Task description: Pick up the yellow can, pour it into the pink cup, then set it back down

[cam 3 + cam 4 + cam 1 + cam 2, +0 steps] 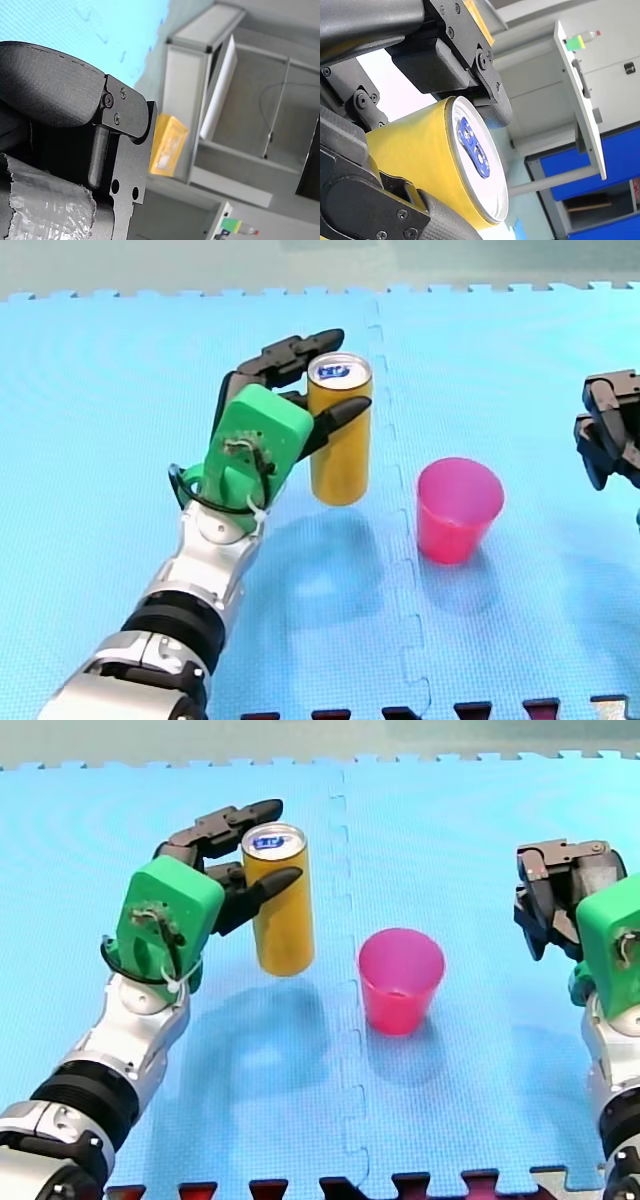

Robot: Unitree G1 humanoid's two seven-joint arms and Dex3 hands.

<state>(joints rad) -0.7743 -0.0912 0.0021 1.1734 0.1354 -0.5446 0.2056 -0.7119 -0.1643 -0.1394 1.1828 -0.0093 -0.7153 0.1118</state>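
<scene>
Can [340,440] coloured yellow, topped in silver with a blue tab, cup [458,510] tinted pink, mat [120,390] coloured blue, left hand [262,440] backed in green, fingers [290,352] black

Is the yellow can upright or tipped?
Upright: the yellow can, in the left hand, is vertical, top up, beside the pink cup. Right hand is far right.

The left hand [280,415] is wearing a boxy green cover [250,452] behind black jointed fingers [300,348]. A black cable [185,490] is looping around its wrist beside a white zip tie [256,512], and the forearm [205,560] is shining silver above a black band. The right hand [585,910] is showing the same green and black. Small screws [481,59] are dotting the black finger links in the second wrist view, and grey tape [45,205] is wrapping a part in the first wrist view.
</scene>
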